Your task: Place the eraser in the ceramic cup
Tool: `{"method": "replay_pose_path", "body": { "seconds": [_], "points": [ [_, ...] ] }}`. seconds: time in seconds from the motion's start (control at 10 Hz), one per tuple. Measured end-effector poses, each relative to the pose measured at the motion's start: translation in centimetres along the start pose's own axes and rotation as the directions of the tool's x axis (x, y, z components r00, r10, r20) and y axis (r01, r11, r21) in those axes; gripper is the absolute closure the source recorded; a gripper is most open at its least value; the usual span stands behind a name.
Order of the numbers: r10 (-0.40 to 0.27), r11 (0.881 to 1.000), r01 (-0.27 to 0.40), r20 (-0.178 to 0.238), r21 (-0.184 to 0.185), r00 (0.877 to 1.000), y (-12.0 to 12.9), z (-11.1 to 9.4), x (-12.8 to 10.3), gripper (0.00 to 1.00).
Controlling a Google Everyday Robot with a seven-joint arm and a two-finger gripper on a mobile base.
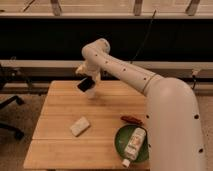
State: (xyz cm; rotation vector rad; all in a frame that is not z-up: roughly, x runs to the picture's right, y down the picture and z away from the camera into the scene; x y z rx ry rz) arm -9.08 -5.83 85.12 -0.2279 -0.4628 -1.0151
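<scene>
The small white ceramic cup is mostly hidden behind the flat black rectangular eraser and the gripper over the table's far edge. The big white arm's lower part is cut off by the bottom edge.

Wooden table pale, matt grain; arm smooth white plastic; gripper above table's far edge holds matt black eraser; plate glossy green.

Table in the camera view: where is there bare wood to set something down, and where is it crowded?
Bare wood lies along the table's front-left edge and between the beige block and the green plate. It is crowded at the back, where the tool holds the eraser over the ceramic cup, and front-right around the plate.
</scene>
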Motion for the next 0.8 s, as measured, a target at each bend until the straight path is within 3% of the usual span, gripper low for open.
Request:
{"method": "replay_pose_path", "body": {
  "seconds": [0.3,0.5,0.8],
  "points": [
    [-0.005,0.999,0.006,-0.004,0.041,1.000,0.9,-2.8,0.2,0.23],
    [-0.006,0.999,0.007,-0.003,0.034,1.000,0.1,-3.4,0.4,0.41],
    [-0.008,0.999,0.008,-0.003,0.036,1.000,-0.2,-1.4,0.2,0.69]
  ]
}}
